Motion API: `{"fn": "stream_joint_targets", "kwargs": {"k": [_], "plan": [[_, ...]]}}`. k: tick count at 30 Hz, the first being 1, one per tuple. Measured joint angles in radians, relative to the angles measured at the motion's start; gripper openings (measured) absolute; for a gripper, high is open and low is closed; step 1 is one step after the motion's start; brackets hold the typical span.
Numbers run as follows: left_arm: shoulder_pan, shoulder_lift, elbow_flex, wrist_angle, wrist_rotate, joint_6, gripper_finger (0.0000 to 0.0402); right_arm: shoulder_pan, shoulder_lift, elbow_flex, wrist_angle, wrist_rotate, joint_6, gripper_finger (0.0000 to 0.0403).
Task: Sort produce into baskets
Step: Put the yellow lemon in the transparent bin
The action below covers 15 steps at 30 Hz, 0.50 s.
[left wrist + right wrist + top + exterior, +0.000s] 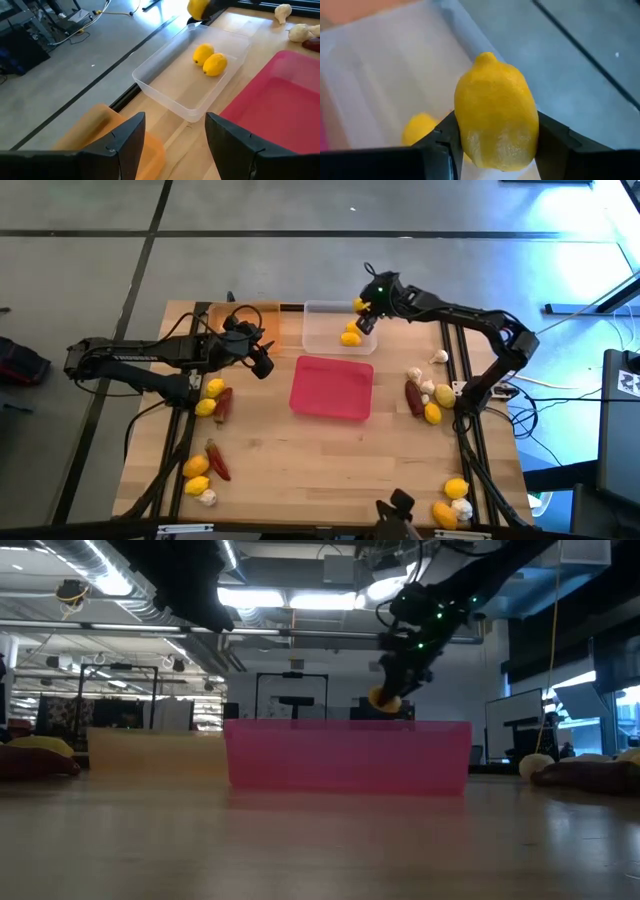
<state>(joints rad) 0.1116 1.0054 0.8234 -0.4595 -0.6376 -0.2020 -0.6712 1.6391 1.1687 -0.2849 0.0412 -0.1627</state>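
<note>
My right gripper is shut on a yellow lemon, which hangs over the far right corner of the clear basket. Two more lemons lie on that basket's floor. The pink basket sits in the middle of the table. The orange basket lies at the far left, partly under my left arm. My left gripper hovers open above the table between the orange and clear baskets, with nothing between its fingers. My right gripper pinches the lemon's two long sides between its two fingers. The lemon's pointed tip sticks out ahead of them. The fingers slant downward, coming from the table's right side. The lemon is lifted clear above the clear basket.
Loose produce lies in groups. At the left are lemons and a chili. Near the left front are lemons, a chili and garlic. At the right are garlic, a chili and lemons. At the right front corner are lemons.
</note>
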Motion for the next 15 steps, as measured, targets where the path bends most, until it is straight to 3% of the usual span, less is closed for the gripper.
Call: {"fn": "stream_joint_targets", "kwargs": {"k": [9, 15], "plan": [[0.000, 0.000, 0.000, 0.000, 0.000, -0.002, 0.0203, -0.003, 0.126, 0.000, 0.103, 0.005, -0.002, 0.0169], [0.000, 0.000, 0.000, 0.000, 0.000, -0.005, 0.0203, -0.003, 0.169, -0.001, 0.116, 0.091, -0.003, 0.0172]]}}
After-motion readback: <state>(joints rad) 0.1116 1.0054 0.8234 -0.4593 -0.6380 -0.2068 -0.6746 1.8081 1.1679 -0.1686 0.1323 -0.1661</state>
